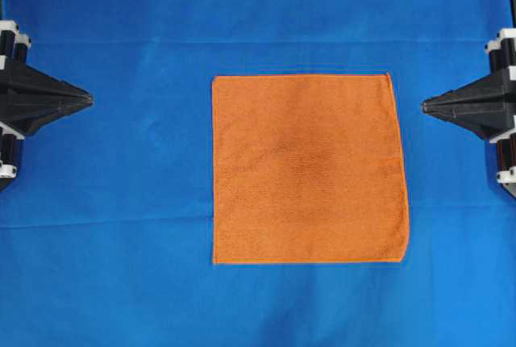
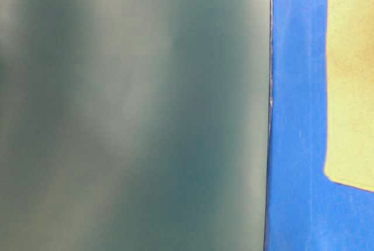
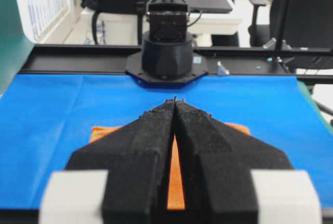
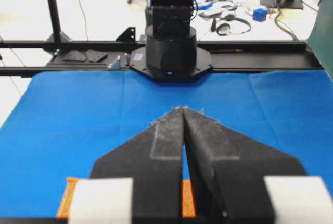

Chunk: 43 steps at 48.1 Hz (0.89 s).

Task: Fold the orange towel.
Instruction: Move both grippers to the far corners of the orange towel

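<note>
One orange towel (image 1: 309, 169) lies spread flat and unfolded on the blue cloth (image 1: 121, 266) that covers the table, roughly in the middle between the two arms and a little nearer the right one. It looks thin, soft and light, with a fine weave and a narrow stitched hem; I judge it will sag and drape as soon as it is lifted, and a single layer may be hard to pinch off the cloth beneath without dragging it. Corners or a hem edge seem the best places to take hold, ideally two corners of the same edge, one per arm, so the sheet stays square while it is carried over.

Being nearly square, the towel has no clear long axis. Its edges run close to parallel with the cloth's edges, though the edge facing the right arm slants slightly outward toward the near corner.

Neither arm touches it. The left gripper (image 1: 87, 99) sits well away from the towel's left edge with its fingers pressed together to a point, holding nothing. The right gripper (image 1: 427, 106) sits closer to the towel's right edge, likewise closed and empty.
</note>
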Motion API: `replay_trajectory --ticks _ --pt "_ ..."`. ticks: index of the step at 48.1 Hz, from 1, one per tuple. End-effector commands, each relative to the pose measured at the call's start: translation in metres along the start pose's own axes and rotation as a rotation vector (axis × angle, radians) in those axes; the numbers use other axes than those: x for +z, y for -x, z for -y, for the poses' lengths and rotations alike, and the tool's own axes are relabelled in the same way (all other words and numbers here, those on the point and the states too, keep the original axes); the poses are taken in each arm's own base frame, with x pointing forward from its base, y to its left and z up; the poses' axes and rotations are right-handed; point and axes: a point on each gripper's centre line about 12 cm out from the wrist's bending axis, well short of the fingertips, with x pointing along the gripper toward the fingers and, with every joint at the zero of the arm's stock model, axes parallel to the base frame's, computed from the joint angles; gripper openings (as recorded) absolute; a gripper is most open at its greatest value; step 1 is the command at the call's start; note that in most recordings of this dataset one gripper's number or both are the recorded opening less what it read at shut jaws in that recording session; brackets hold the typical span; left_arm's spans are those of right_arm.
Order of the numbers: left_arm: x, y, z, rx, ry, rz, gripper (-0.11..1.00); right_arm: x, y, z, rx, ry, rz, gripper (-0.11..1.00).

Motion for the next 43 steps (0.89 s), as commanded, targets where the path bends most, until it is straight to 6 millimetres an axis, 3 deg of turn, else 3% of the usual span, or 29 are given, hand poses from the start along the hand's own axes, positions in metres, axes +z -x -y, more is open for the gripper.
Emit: replay_trajectory --ticks 1,10,16,23,32,37,43 --pt "0.008 -0.012 -0.001 0.009 0.034 0.003 0.0 0.016 -0.002 0.002 -0.011 -0.014 0.046 0.0" --pt "-0.003 -0.038 -0.006 0.032 0.035 -0.049 0.0 0.013 0.0 0.018 -0.094 -0.045 -0.048 0.0" --pt "-0.019 -0.053 -0.017 0.078 0.041 -0.106 0.0 0.0 0.004 0.034 -0.182 -0.092 -0.141 0.0" --pt "-0.04 -0.072 -0.032 0.132 0.062 -0.189 0.0 -0.02 0.005 0.051 -0.273 -0.14 -0.245 0.0" --pt "-0.083 -0.095 -0.056 0.21 0.117 -0.315 0.03 -0.055 0.0 0.069 -0.356 -0.182 -0.389 0.01" --pt "-0.104 -0.106 -0.069 0.253 0.142 -0.363 0.24 -0.08 -0.001 0.081 -0.41 -0.206 -0.483 0.04" --pt "-0.128 -0.115 -0.084 0.294 0.156 -0.414 0.61 -0.114 -0.001 0.1 -0.486 -0.244 -0.597 0.4"
